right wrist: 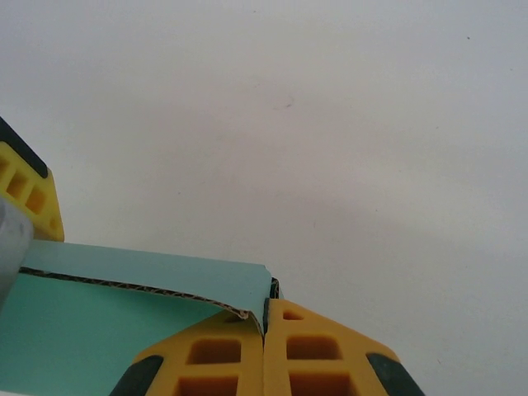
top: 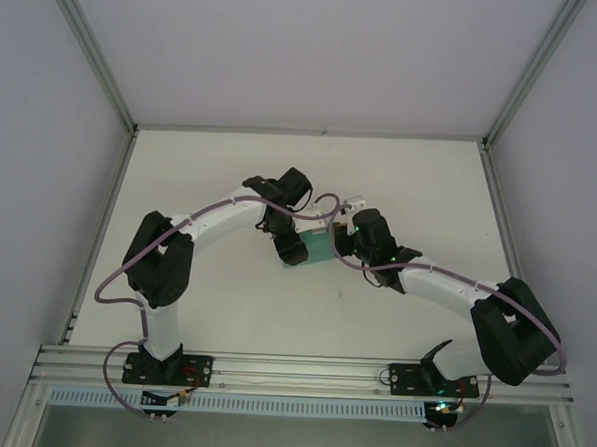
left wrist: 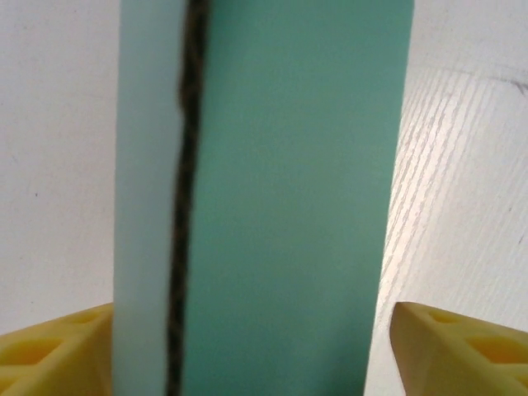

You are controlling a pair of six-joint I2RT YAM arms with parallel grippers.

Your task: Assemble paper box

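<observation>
The paper box [top: 318,248] is teal-green card, held above the middle of the table between my two arms. In the left wrist view the paper box [left wrist: 289,198] stands between my left gripper's [left wrist: 252,338] yellow fingers [left wrist: 462,351]. The right-hand finger is clear of the card, with bare table showing in the gap. The left gripper [top: 291,245] is open. My right gripper [right wrist: 266,318] is shut on a thin card wall of the paper box [right wrist: 124,276], whose corrugated edge shows. From above, the right gripper [top: 338,242] is at the box's right side.
The white table [top: 224,310] is bounded by aluminium rails [top: 301,369] at the near edge and white walls at the sides and back. A small white camera mount sits on the right gripper. A yellow finger of the left gripper [right wrist: 29,194] shows in the right wrist view.
</observation>
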